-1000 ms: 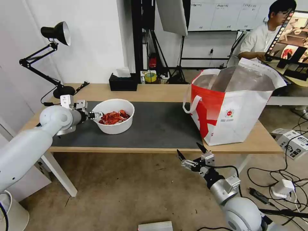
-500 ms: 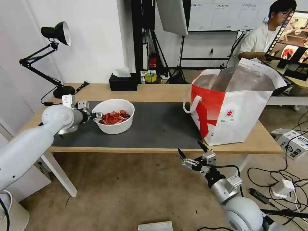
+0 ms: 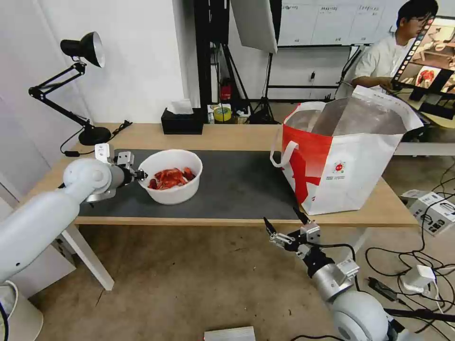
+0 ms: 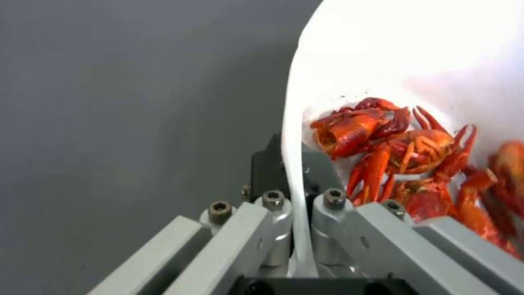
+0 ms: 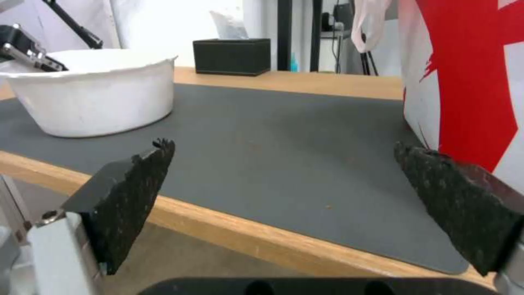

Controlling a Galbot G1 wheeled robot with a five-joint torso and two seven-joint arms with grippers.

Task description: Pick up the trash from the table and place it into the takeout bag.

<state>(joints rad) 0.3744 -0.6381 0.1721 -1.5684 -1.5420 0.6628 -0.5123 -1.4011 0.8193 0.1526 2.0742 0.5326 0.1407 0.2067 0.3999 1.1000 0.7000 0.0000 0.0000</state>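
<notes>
Grey mat [image 3: 237,182] on the table [image 3: 227,135]: left gripper [image 3: 141,175] pinching the bowl [image 3: 171,176] rim has not yet lifted it. Carry to the takeout bag [image 3: 346,156] has yet to start. Right gripper [image 3: 285,226] hangs spread below the edge.

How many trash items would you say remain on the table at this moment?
1: the white bowl of crayfish shells, on the dark mat's left end, its rim clamped by the left pincer.

1. Bright, even indoor light falls on the room; shadows on the long light-wood table [image 3: 227,137] are soft and faint.
2. The head view bends straight lines near its edges.
3. In the left wrist view the white round bowl's inner wall [image 4: 415,49] glares and loses detail.
4. The right wrist view's near black finger pads [image 5: 131,196] are blurred.
</notes>
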